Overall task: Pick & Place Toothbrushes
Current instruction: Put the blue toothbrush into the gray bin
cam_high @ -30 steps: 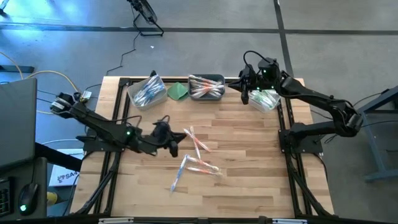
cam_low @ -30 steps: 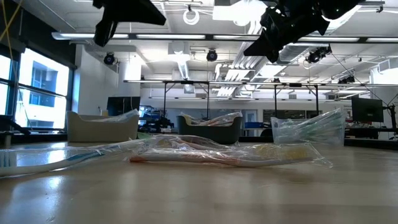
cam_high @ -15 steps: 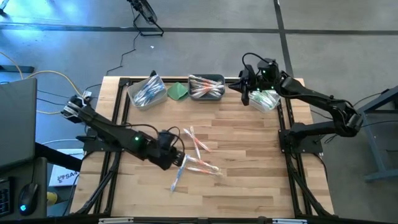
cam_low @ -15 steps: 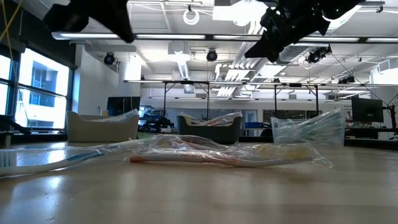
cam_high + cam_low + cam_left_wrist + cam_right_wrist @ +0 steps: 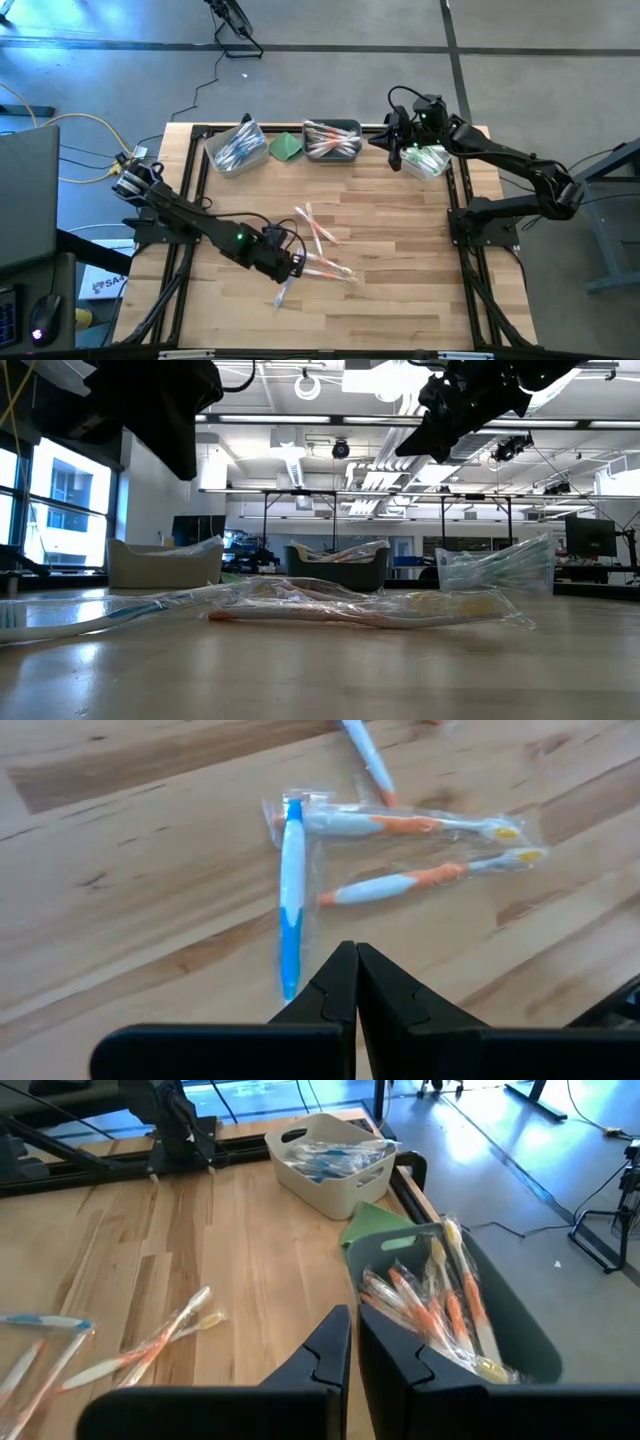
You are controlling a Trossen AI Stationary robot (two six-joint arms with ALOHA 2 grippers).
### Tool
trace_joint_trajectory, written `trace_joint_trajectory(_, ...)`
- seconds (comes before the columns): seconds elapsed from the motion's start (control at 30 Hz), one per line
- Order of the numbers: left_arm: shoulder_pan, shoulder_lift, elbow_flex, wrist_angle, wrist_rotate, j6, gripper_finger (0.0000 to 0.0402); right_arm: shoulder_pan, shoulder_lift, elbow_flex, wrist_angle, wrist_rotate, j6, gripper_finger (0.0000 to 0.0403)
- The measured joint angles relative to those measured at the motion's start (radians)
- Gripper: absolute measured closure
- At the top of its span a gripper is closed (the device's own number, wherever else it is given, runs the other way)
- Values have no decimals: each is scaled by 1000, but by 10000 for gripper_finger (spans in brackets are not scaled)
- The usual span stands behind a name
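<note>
Several wrapped toothbrushes lie loose on the wooden table: a blue one (image 5: 291, 890) and orange ones (image 5: 400, 823) (image 5: 318, 231). My left gripper (image 5: 352, 952) (image 5: 296, 266) is shut and points steeply down well above the table. It stands above the blue toothbrush's far end and touches nothing. My right gripper (image 5: 352, 1318) (image 5: 392, 152) is shut and empty. It hangs high at the far right, between the grey bin of orange toothbrushes (image 5: 332, 140) and the bin of green ones (image 5: 428, 160).
A pale bin with blue toothbrushes (image 5: 238, 148) stands at the far left, with a folded green cloth (image 5: 288, 146) between it and the grey bin. A black frame (image 5: 190, 190) runs around the table's edges. Bare wood lies at the near right.
My left gripper has moved toward the table's near side, down toward the loose toothbrushes. It has tipped from nearly level to steeply downward and rolled. My right arm has kept still, and the toothbrushes have not moved.
</note>
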Motion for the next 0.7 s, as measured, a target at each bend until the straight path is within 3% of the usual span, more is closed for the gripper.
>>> trace_joint_trajectory(0.3,0,22,0,8,7,20,394,0,0,0,-38,0,0,389)
trace_joint_trajectory(0.7,0,106,-1,15,30,36,268,0,0,0,-48,0,0,389)
